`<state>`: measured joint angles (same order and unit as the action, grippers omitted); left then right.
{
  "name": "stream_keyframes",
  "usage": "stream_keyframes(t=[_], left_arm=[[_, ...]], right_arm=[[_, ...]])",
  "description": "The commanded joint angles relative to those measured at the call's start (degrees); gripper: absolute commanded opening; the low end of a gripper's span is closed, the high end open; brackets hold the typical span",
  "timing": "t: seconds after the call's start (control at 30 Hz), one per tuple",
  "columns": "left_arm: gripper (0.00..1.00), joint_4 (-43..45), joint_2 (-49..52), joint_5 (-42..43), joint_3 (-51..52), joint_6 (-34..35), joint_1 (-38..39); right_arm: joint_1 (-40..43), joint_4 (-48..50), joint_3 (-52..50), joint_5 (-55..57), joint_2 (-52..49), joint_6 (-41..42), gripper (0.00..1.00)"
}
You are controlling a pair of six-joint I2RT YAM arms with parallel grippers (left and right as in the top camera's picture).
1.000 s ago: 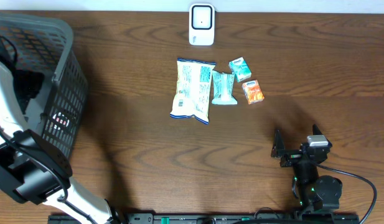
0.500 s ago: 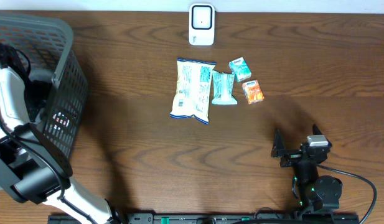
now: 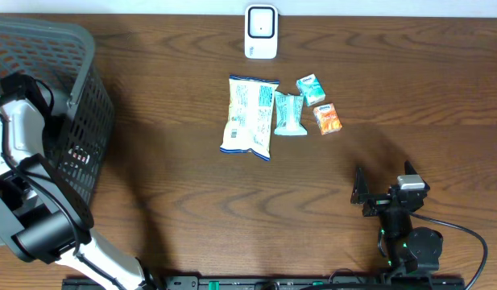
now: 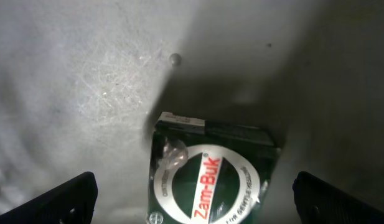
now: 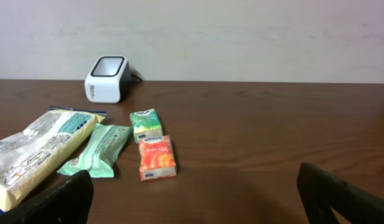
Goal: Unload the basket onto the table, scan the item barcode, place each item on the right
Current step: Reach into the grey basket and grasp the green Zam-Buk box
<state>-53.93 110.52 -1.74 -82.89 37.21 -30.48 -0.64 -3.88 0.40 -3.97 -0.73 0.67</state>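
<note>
Our left gripper (image 4: 204,200), jaws wide, has shifted inside the basket (image 3: 89,121) above the green box (image 4: 211,177), ready to grasp it.

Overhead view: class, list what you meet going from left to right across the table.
Grey basket → white-and-blue snack bag → pale green packet → orange carton → right gripper.

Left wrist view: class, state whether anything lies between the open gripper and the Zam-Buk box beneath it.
Nothing visible does. The left gripper hangs open over the Zam-Buk box, which lies alone on the grey basket floor; only bare floor shows between its fingertips and the box.
</note>
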Motion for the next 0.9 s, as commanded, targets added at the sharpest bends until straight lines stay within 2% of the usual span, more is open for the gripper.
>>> stream_keyframes(t=[0.0,0.23,0.27,0.33,0.47,0.6,0.87], left_arm=[[1.00,1.36,1.05,0.02,2.34,-0.96,0.09],[0.98,5.51,1.05,0.02,7.28,-0.52,0.09],[0.97,5.81,1.05,0.02,7.69,-0.52,0.09],[0.88,6.36,1.05,0.02,8.35,-0.52,0.09],[0.84,6.97,1.05,0.02,8.92,-0.52,0.09],[0.75,6.93,1.05,0.02,8.92,-0.52,0.09],[0.72,6.95,1.05,0.02,8.90,-0.52,0.07]], right_arm=[[0.28,-0.22,-0.07,0.42,0.31,0.57,0.99],[0.28,-0.22,-0.07,0.42,0.31,0.57,0.99],[0.28,-0.22,-0.07,0.42,0.28,0.57,0.99],[0.28,-0.22,-0.07,0.42,0.28,0.57,0.99],[0.28,-0.22,-0.04,0.42,0.28,0.57,0.99],[0.28,-0.22,-0.07,0.42,0.28,0.57,0.99],[0.28,-0.22,-0.07,0.42,0.28,0.57,0.99]])
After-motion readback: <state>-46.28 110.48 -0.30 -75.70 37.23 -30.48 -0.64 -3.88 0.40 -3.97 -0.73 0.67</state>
